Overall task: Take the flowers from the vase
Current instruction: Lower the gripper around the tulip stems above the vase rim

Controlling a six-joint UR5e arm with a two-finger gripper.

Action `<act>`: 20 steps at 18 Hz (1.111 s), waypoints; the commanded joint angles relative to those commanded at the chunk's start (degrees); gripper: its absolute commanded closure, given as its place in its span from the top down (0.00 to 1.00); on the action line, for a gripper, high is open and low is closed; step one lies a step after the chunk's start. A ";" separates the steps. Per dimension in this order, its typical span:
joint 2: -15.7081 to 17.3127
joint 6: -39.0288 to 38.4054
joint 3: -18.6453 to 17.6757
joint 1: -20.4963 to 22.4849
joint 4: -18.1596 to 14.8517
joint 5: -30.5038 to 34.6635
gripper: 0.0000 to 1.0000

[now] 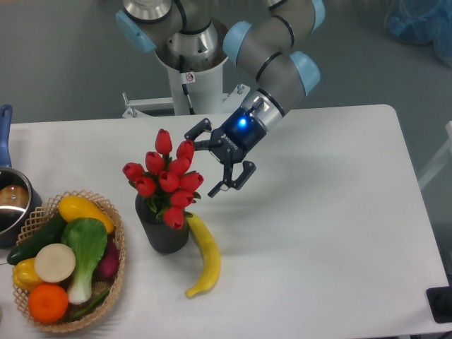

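The flowers [167,176], a bunch of red tulip buds with green leaves, stand in the vase [164,232], a short dark cylinder on the white table. My gripper [203,164] is open and empty. It is tilted toward the left, just right of the bunch at bud height. One finger [195,133] reaches close to the upper right buds; the other finger [227,183] is lower right. It does not touch the flowers as far as I can see.
A yellow banana [203,256] lies right of the vase. A woven basket [113,219] of vegetables and fruit stands at the left. A pot [10,201] with a blue handle sits at the left edge. The robot base [191,67] is behind.
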 joint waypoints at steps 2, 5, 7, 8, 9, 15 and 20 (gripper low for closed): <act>0.00 0.18 0.17 -0.97 0.09 0.00 1.00; 0.00 0.27 0.44 -1.23 0.09 -0.35 1.00; -0.09 0.88 0.61 -1.93 0.35 -0.62 1.00; -0.18 1.23 0.53 -2.20 0.87 -0.62 1.00; -0.61 1.32 0.61 -2.55 1.14 -0.62 1.00; -1.05 1.32 0.70 -3.17 2.02 -0.62 1.00; -1.93 1.32 1.23 -4.49 2.99 -0.62 1.00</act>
